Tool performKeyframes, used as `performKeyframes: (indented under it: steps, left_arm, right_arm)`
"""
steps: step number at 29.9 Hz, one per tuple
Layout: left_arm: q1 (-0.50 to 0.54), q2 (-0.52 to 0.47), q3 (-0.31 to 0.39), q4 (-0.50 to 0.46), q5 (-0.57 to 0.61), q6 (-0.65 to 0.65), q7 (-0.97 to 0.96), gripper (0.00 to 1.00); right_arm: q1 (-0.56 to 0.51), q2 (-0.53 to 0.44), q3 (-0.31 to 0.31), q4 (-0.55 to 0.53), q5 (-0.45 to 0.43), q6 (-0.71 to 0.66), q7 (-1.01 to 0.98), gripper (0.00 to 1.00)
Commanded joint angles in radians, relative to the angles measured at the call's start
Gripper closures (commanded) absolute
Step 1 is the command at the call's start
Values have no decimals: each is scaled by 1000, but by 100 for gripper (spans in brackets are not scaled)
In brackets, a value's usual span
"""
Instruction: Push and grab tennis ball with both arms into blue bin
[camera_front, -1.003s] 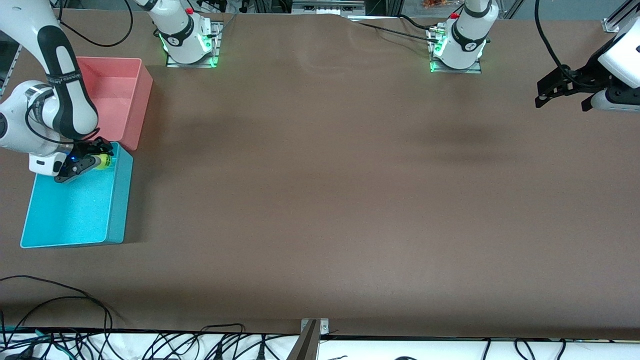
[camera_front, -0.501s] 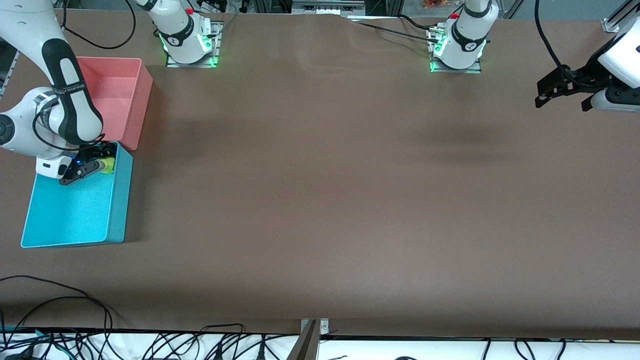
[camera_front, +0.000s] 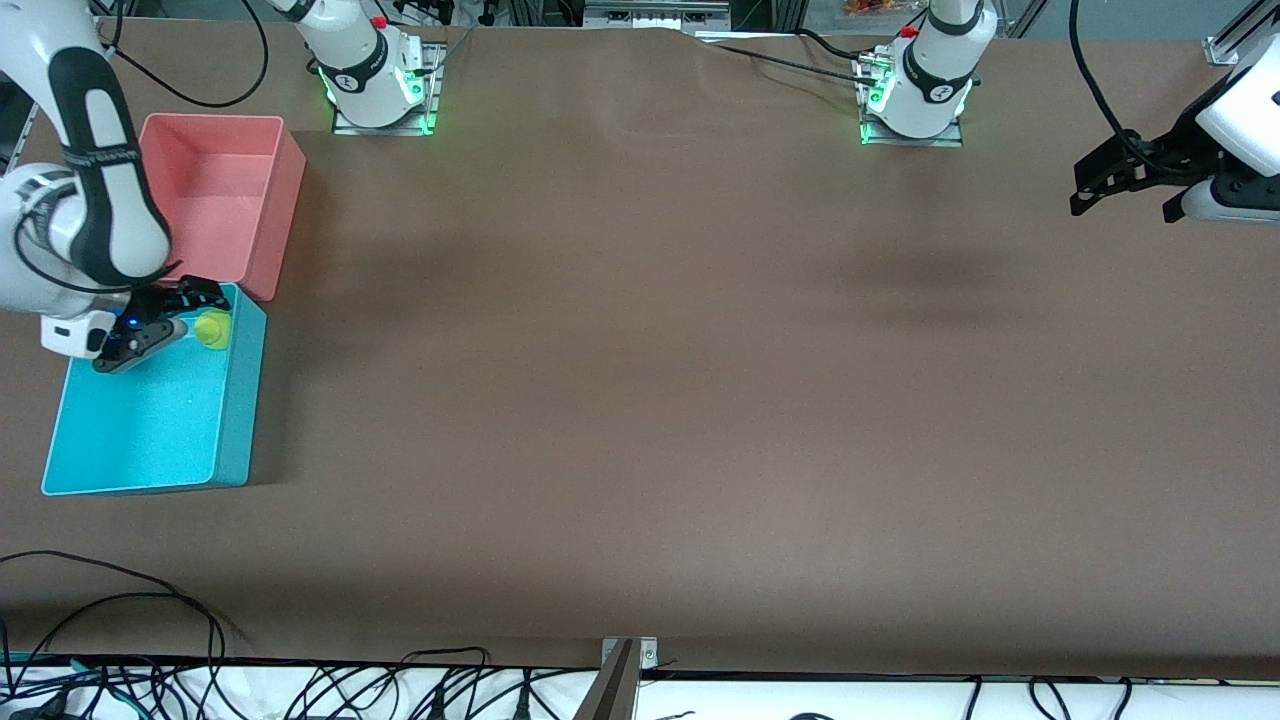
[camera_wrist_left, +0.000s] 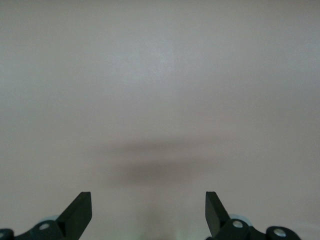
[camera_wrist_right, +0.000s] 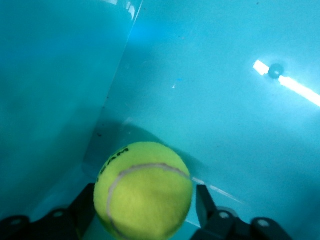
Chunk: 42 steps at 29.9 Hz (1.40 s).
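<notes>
The yellow-green tennis ball (camera_front: 212, 328) lies inside the blue bin (camera_front: 236, 420), in the corner next to the pink bin. My right gripper (camera_front: 190, 312) hangs over that end of the blue bin, open, with the ball just off its fingertips. In the right wrist view the ball (camera_wrist_right: 143, 189) sits low between the spread fingers (camera_wrist_right: 205, 200) of the right gripper (camera_wrist_right: 145, 200), on the bin's floor (camera_wrist_right: 225, 125) beside a wall. My left gripper (camera_front: 1120, 208) is open and empty, held over the table at the left arm's end, and waits. The left wrist view shows it (camera_wrist_left: 148, 200) over bare table.
A pink bin (camera_front: 272, 200) stands against the blue bin, farther from the front camera. Both arm bases (camera_front: 380, 90) stand along the table's back edge. Cables (camera_front: 120, 600) lie along the table edge nearest the front camera.
The right gripper has opened and let go of the ball, which now rests in the blue bin. The right arm has drawn back a little from the ball. The left arm has not moved.
</notes>
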Motion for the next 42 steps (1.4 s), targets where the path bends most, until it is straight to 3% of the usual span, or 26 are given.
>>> performKeyframes:
  steps: [1,9,18,28,35,42]
  left_arm:
    - [10,16,-6,35,-27,-18,-6,0]
    - [8,16,-6,35,-29,-19,-6,0]
    - [8,16,-6,35,-29,-18,-6,0]
    - [10,16,-6,35,-29,-19,-6,0]
    - [10,16,-6,35,-27,-18,-6,0]
    - [10,16,-6,35,-27,-18,-6,0]
  right_arm:
    - [-12,-67,13,93,10,-203,37,0]
    - [-6,-137,34,218,-3,-424,178,0]
    - [-52,-258,313,242,-134,-476,537,0]
    - [-46,-306,458,236,-220,-412,906,0]
    - [-49,-347,458,238,-204,-260,924,0]
    - [-51,-401,430,244,-111,-445,930,0]
